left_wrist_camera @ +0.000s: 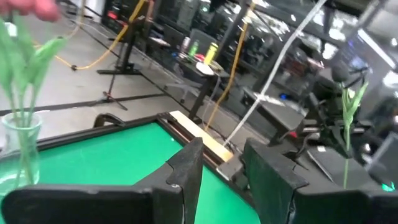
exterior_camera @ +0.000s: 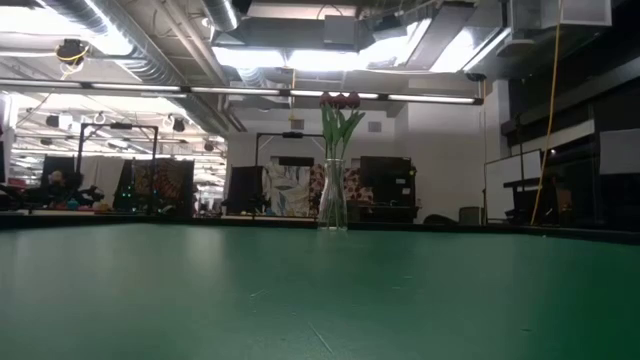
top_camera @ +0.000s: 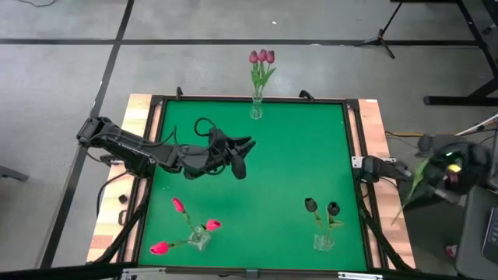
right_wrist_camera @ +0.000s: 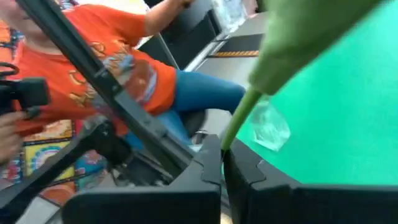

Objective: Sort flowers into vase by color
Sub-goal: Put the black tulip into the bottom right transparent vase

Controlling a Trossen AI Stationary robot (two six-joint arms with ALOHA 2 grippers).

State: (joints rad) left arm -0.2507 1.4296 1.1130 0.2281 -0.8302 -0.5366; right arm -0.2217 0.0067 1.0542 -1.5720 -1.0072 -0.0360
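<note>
- Right gripper (right_wrist_camera: 222,163), off the table's right edge: jaws pressed together on a thin green stem (right_wrist_camera: 239,118), which runs up and away from the fingertips into a broad leaf. The head of this flower cannot be seen, so its colour cannot be told.
- In the high view the same flower (top_camera: 415,180) hangs beside the right gripper (top_camera: 450,167), its long axis slanting down towards the table's edge — outside the green table (top_camera: 272,163) altogether.
- Left gripper (top_camera: 243,149) hovers over the table's middle, jaws spread and holding nothing; from its wrist camera the two dark fingers (left_wrist_camera: 189,171) stand apart with bare green between them.
- Three vases stand on the table: mauve tulips (top_camera: 261,57) in the far vase (top_camera: 256,109), ahead of the left jaws; pink tulips (top_camera: 179,206) in the near-left vase (top_camera: 199,238), behind and to one side of them; dark tulips (top_camera: 311,205) in the near-right vase (top_camera: 324,242).
- The relation that counts — of the three, the near-right vase lies closest to the right jaws, inward across the table's edge; the far vase lies well apart from them and nearer the left arm.
- Judgement: the stem must be brought upright and lowered tail-first into a narrow mouth, and which mouth depends on a head not yet seen.
- A person in an orange shirt (right_wrist_camera: 93,68) sits beyond the right jaws, clear of the table.
</note>
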